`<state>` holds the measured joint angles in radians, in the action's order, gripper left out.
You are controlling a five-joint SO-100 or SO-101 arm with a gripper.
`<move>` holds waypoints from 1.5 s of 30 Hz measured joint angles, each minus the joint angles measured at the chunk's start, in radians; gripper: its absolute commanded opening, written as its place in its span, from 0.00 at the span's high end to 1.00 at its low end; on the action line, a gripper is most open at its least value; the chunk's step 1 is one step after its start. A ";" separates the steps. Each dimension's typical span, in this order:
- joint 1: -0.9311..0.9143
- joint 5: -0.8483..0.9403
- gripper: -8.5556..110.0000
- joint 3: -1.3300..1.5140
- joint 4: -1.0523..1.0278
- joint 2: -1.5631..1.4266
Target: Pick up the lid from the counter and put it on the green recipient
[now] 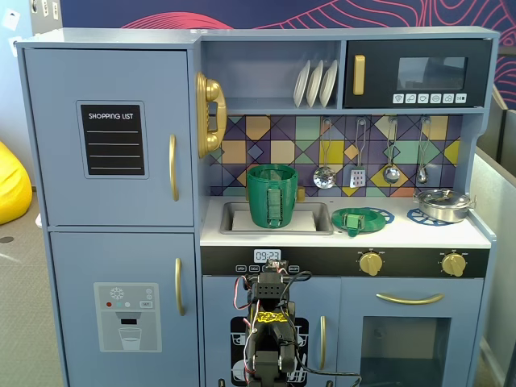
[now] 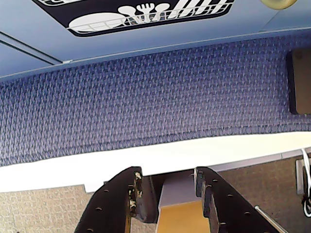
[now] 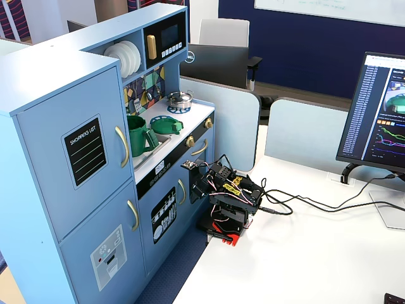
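The green lid (image 1: pixel 357 219) lies flat on a blue burner ring on the toy kitchen's counter, right of the sink; it also shows in the other fixed view (image 3: pixel 168 125). The tall dark green recipient (image 1: pixel 272 196) stands upright in the sink with its ribbed handle facing front and its top uncovered; a fixed view shows it from the side (image 3: pixel 137 135). My arm (image 3: pixel 231 196) sits folded on the white desk, below counter height and well apart from both. In the wrist view my gripper (image 2: pixel 167 172) points down past the desk edge, its jaws apart and empty.
A silver pot (image 1: pixel 442 203) sits on the right burner ring. Ladles hang on the back wall above the counter. The white desk (image 3: pixel 304 253) carries cables and a monitor (image 3: pixel 380 114). Blue woven fabric (image 2: pixel 146 97) lies below the kitchen's front.
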<state>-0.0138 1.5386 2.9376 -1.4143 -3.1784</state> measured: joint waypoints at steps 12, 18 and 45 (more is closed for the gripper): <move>-0.067 0.005 0.93 0.000 0.000 0.000; -0.229 0.009 0.92 0.015 0.115 0.025; -0.620 0.104 0.62 -0.574 1.477 0.821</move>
<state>-0.6335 1.6429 2.3639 0.0629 -2.3577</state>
